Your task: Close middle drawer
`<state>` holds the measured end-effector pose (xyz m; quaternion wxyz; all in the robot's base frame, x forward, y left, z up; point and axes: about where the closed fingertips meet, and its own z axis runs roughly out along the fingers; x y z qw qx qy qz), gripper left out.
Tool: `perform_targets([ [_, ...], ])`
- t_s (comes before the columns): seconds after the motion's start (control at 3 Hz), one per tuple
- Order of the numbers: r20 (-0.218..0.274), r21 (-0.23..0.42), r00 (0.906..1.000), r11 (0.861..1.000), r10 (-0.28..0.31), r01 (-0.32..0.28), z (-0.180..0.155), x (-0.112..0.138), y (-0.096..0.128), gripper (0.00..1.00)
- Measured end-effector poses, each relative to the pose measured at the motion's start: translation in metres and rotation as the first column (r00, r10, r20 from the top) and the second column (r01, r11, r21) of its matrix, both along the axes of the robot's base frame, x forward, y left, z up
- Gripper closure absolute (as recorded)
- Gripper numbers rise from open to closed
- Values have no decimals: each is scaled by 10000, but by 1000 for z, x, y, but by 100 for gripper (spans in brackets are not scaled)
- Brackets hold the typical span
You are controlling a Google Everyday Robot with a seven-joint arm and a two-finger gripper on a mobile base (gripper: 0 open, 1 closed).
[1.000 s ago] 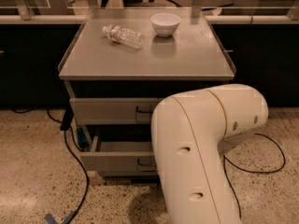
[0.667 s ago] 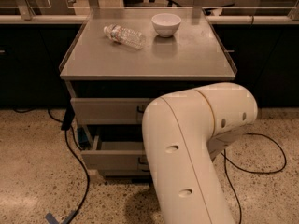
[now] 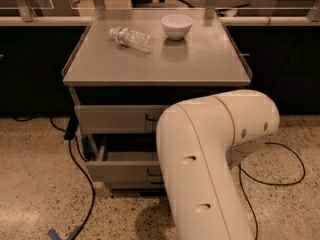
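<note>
The grey cabinet (image 3: 155,64) has its top drawer (image 3: 115,119) shut. Under it the middle drawer (image 3: 120,169) stands pulled out toward me, with its grey tray open on the left and a small dark handle (image 3: 153,174) partly showing. The edge of the lowest drawer (image 3: 125,186) shows beneath it. My large white arm link (image 3: 210,159) crosses in front of the right half of the drawers. My gripper is not in view; it lies somewhere past the arm link that hides it.
A clear plastic bottle (image 3: 132,38) lies on its side and a white bowl (image 3: 177,26) stands on the cabinet top. Black cables (image 3: 80,184) trail on the speckled floor left of the cabinet, another cable (image 3: 285,174) on the right. Dark counters flank the cabinet.
My white arm link has shifted a little to the left across the drawers. The middle drawer stands as far out as before.
</note>
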<state>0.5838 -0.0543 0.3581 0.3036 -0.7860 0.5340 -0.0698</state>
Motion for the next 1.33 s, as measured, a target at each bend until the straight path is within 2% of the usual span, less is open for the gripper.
perform_targets([
  [0.33, 11, 88, 10000, 10000, -30, 30, 2, 0, 0, 100],
  [0.67, 3, 103, 9993, 9993, 361, -361, 16, -1, 7, 100],
  [1.0, 1, 193, 9988, 9987, 482, -481, 18, -2, 9, 100],
  [1.33, -296, 1434, 9991, 9893, 304, -259, 1, -5, 27, 100],
])
